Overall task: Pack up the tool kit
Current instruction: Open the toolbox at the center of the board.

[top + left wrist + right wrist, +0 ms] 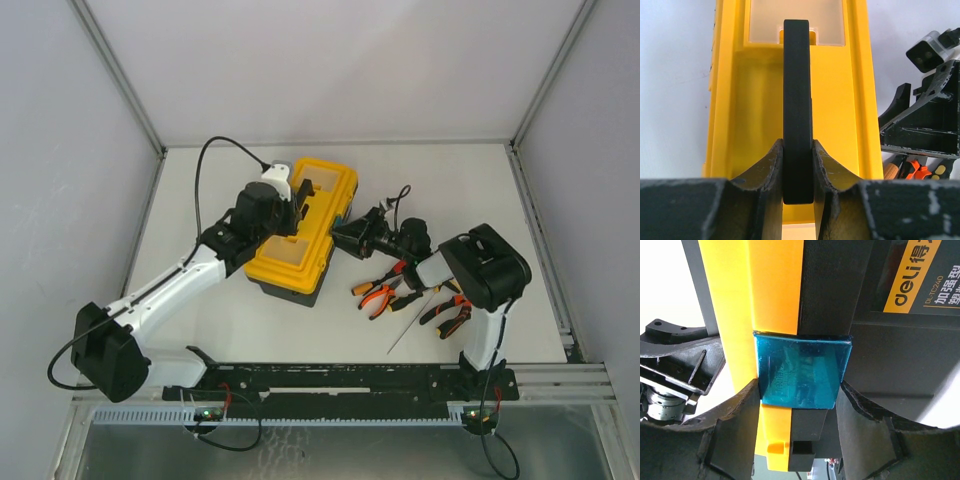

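The toolbox sits mid-worktop with its yellow lid down. The left jaws pinch the black handle on top of the lid, one pad on each side. The right jaws reach in from the box's right side and close on the teal latch, both pads against its edges. Two pliers and a screwdriver lie loose on the worktop just right of the box, beside the right arm, so packing seems not to have begun and the lid likely has to open first.

The latch is smooth and gripped only by its edges. A pull at the wrong angle could let it slip free and leave the box locked. If the latch resists, the pull may drag or tip the box instead, since only the handle grip steadies it. If the left arm raises the handle before the latch is free, the whole box may lift. A sliding box could also knock the nearby tools out of easy reach.
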